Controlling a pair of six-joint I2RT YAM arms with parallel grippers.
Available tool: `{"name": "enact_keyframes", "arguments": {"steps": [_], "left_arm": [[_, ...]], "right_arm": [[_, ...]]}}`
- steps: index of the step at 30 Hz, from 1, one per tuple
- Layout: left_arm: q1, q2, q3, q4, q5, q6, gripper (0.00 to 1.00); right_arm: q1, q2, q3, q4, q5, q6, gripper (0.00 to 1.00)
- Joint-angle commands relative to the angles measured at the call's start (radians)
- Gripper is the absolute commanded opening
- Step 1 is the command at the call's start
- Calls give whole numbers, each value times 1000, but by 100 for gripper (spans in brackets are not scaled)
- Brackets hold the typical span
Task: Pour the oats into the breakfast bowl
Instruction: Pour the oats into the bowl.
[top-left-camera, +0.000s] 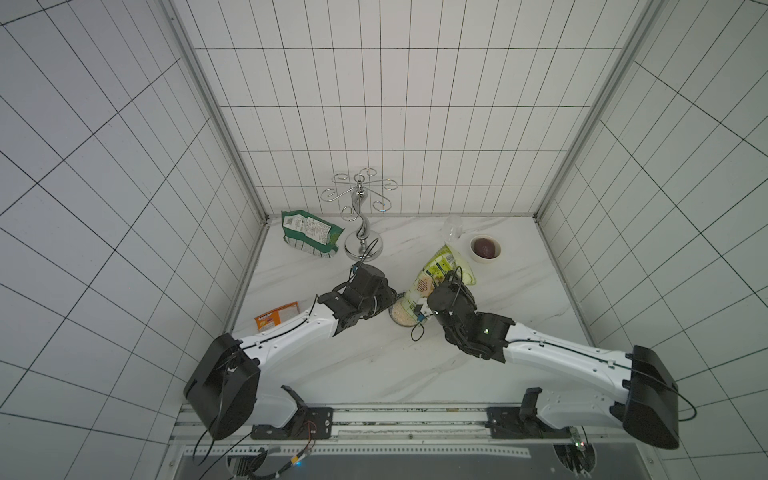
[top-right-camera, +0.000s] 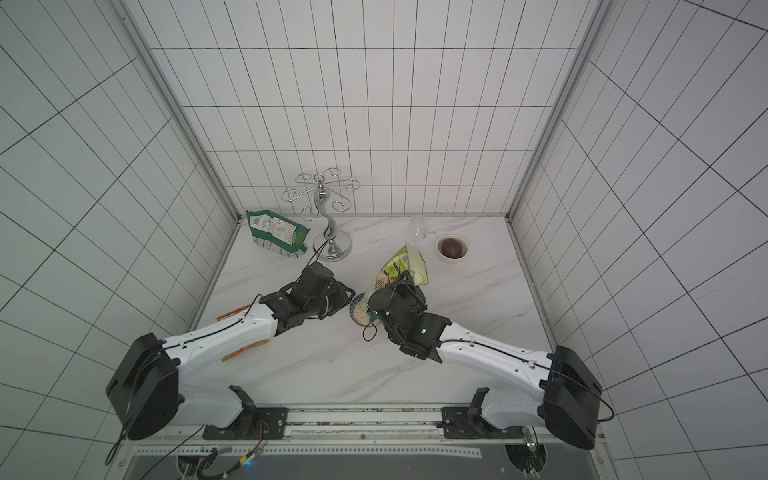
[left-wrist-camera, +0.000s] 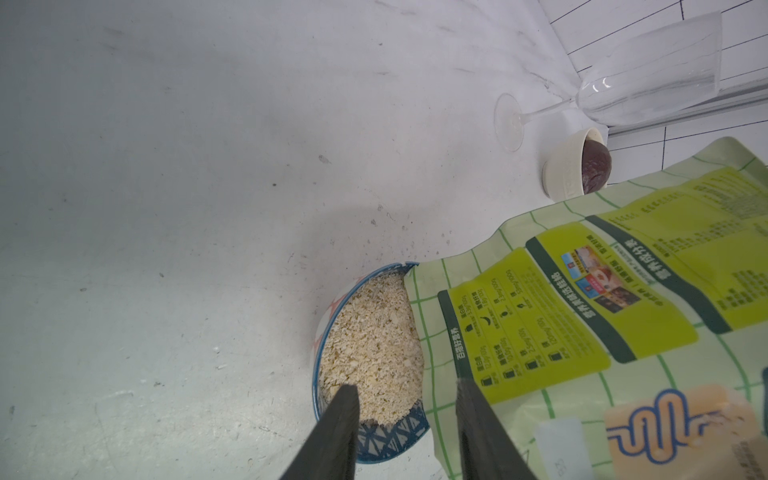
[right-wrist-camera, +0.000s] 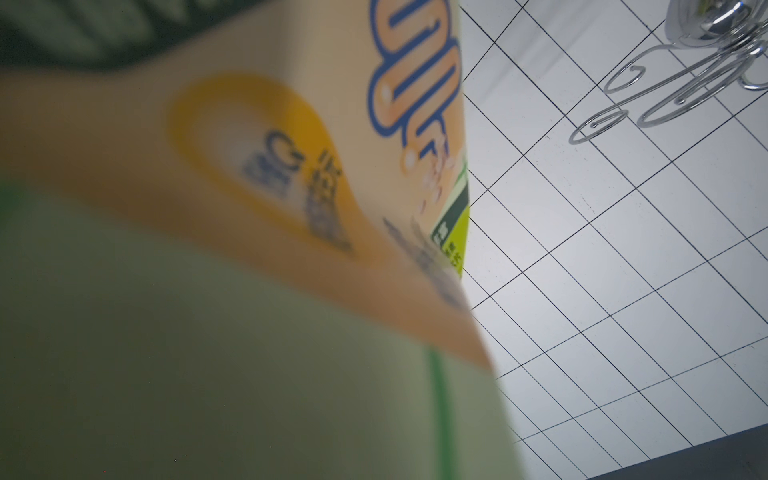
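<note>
Over breakfast bowl — right gripper clamps tilted pouch, arm reaching inward; left gripper parted at rim.

Smooth marble-look desk; polished, mirror-bright metal stand at its far edge; clear glass; pouch of low-sheen plastic film; oats dry, rough flakes; bowl glazed; fingers matt black.

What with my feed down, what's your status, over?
Left gripper open at breakfast bowl. Right gripper shut on pouch, tilted over bowl. Oats near rim. Nothing blocking.
</note>
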Motion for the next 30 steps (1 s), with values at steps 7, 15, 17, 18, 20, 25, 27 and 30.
{"name": "enact_keyframes", "arguments": {"steps": [7, 15, 17, 18, 20, 25, 27, 30], "left_arm": [[4, 5, -11, 15, -13, -2, 41], [3, 3, -12, 17, -13, -3, 41], [4, 2, -12, 16, -12, -3, 41], [3, 1, -13, 17, -12, -3, 41], [3, -4, -14, 15, -14, -1, 41], [4, -8, -14, 11, -15, -1, 41], [4, -7, -13, 12, -15, 0, 41], [5, -4, -11, 13, -14, 1, 41]], "right_arm": [[8, -54, 11, 132, 101, -5, 0], [3, -51, 31, 147, 110, -6, 0], [0, -51, 36, 146, 106, 1, 0], [0, -49, 37, 135, 108, 3, 0], [-1, -50, 33, 139, 111, -6, 0], [-14, -61, 48, 121, 113, 3, 0], [-17, -65, 43, 144, 117, -6, 0], [-21, -61, 45, 132, 117, 8, 0]]}}
